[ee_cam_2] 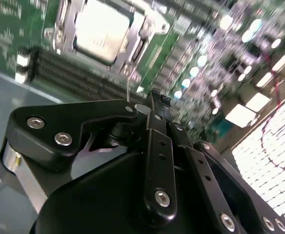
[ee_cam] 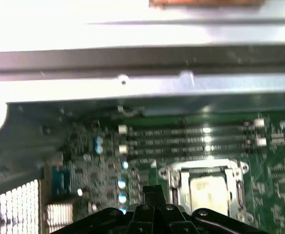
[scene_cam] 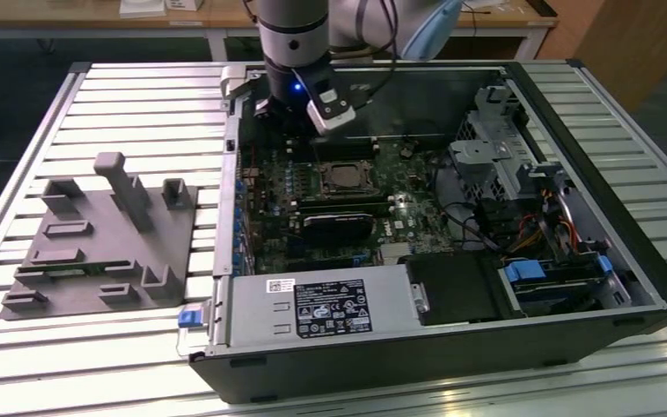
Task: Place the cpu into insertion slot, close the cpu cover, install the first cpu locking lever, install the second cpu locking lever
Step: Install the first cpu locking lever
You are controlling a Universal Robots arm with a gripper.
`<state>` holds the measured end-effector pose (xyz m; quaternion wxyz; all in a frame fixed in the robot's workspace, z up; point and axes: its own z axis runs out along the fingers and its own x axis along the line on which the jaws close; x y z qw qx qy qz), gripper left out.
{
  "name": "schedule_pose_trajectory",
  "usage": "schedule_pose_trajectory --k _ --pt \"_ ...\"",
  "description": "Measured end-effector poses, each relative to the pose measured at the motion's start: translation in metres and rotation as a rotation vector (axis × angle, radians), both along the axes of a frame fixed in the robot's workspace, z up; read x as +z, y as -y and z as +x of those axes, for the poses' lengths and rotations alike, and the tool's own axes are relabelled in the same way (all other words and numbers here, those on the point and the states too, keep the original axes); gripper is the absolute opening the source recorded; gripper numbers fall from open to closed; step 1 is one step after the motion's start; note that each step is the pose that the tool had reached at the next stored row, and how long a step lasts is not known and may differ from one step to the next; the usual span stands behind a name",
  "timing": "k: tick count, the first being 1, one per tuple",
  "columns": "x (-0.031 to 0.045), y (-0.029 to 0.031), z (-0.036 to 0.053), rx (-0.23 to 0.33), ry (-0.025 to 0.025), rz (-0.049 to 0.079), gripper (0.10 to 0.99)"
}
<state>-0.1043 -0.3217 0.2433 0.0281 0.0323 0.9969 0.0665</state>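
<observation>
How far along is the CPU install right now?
Looks done: the cpu sits seated, the cpu cover lying down around it. In hand: nothing; the gripper is shut, empty, hovering apart from the cover. Left: both locking levers, whose latch state I cannot make out.

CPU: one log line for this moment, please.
cpu: seated | cover: down around cpu | levers: cannot tell | pincer: shut, raised over board near cpu
</observation>
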Motion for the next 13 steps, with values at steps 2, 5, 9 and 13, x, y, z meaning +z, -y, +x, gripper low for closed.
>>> schedule_pose_trajectory --k 2,5,9,13 --pt "0.0000 0.0000 -0.0017 0.000 -0.0001 0.036 0.106" --pt "-0.0001 0.0000 -0.0039 0.000 -0.0001 0.089 0.106" --pt "-0.0003 0.0000 -0.0046 0.000 0.0000 0.125 0.106" --pt "-0.0004 0.0000 -0.0028 0.000 0.0001 0.126 0.106"
